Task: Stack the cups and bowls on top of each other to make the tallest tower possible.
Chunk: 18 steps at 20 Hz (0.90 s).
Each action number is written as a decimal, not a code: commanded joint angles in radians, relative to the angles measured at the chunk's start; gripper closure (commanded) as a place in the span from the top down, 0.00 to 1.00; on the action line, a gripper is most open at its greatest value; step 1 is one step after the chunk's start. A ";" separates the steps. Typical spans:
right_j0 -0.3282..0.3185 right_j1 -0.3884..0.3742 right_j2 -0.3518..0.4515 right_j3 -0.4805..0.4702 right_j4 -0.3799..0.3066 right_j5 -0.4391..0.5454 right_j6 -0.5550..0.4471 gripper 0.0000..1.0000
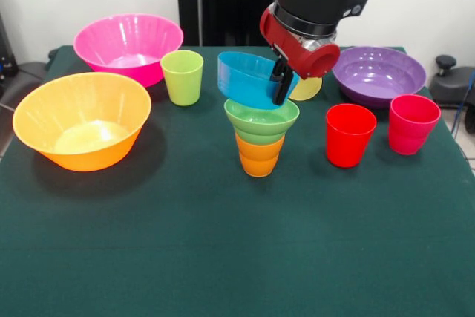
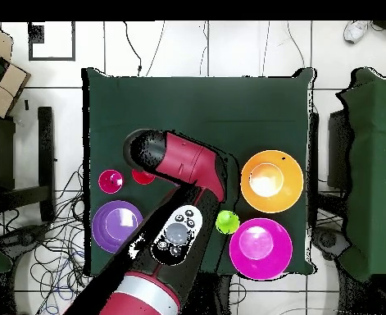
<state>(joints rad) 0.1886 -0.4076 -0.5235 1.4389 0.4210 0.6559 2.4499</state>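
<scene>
From across the surface point(image 1: 223, 257), the gripper point(image 1: 281, 83) is clenched on the near rim of the small blue bowl point(image 1: 249, 79), holding it tilted just above the light green bowl point(image 1: 261, 120), which sits on the ribbed orange cup point(image 1: 259, 155); I'd say the tilt comes from pinching one edge, and it may seat crooked. Looking straight down, the red arm point(image 2: 188, 168) hides that tower entirely, while the large orange bowl point(image 2: 271, 180) and pink bowl point(image 2: 261, 248) wait well apart to one side.
</scene>
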 commanded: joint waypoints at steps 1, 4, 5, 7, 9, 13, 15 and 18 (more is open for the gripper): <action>-0.005 0.019 0.090 0.013 0.017 -0.048 0.170 0.00; -0.002 0.023 0.088 0.011 0.017 -0.052 0.176 0.00; 0.000 0.023 0.087 0.012 0.017 -0.054 0.177 0.00; 0.004 0.022 0.087 0.015 0.018 -0.056 0.181 0.00; 0.009 0.023 0.087 0.019 0.020 -0.062 0.186 0.00; 0.024 0.027 0.083 0.023 0.022 -0.069 0.199 0.00; 0.035 0.028 0.078 0.025 0.023 -0.070 0.209 0.00; 0.051 0.036 0.076 0.025 0.026 -0.072 0.222 0.00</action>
<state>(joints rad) 0.2073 -0.4058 -0.5238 1.4387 0.4212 0.6337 2.4499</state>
